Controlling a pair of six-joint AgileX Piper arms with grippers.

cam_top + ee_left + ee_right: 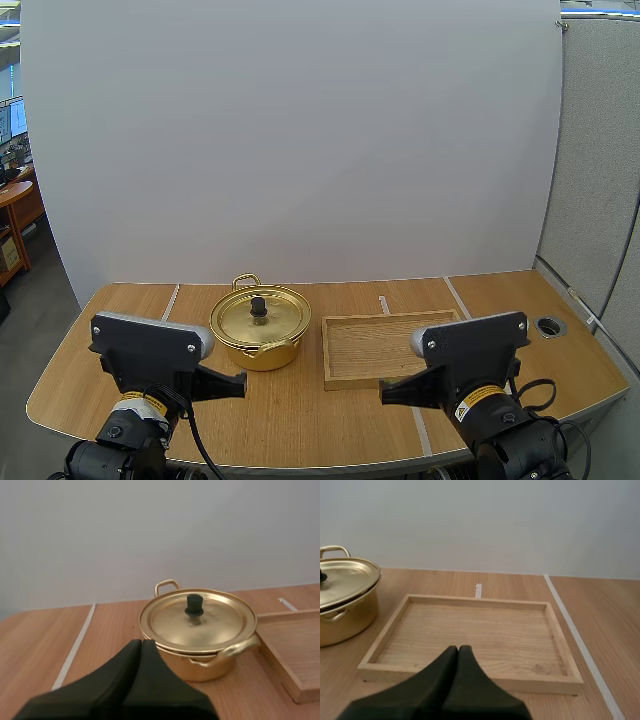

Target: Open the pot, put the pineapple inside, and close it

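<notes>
A gold pot (pixel 260 330) with its lid (pixel 259 316) on and a black knob (pixel 258 306) stands mid-table, left of a wooden tray (pixel 387 347) with nothing in it. My left gripper (pixel 240 381) is shut, low near the front edge, pointing at the pot from its near left. In the left wrist view its fingers lie together as one dark wedge (pixel 141 644) just short of the pot (pixel 200 645). My right gripper (pixel 385 392) is shut too, at the tray's near edge; its wedge (pixel 458 650) points over the tray (pixel 470 680), the pot (pixel 342 605) beside it.
White tape lines (pixel 170 301) run across the wooden table (pixel 300 420). A round cable hole (pixel 550 325) sits at the far right. A white backdrop stands behind the table.
</notes>
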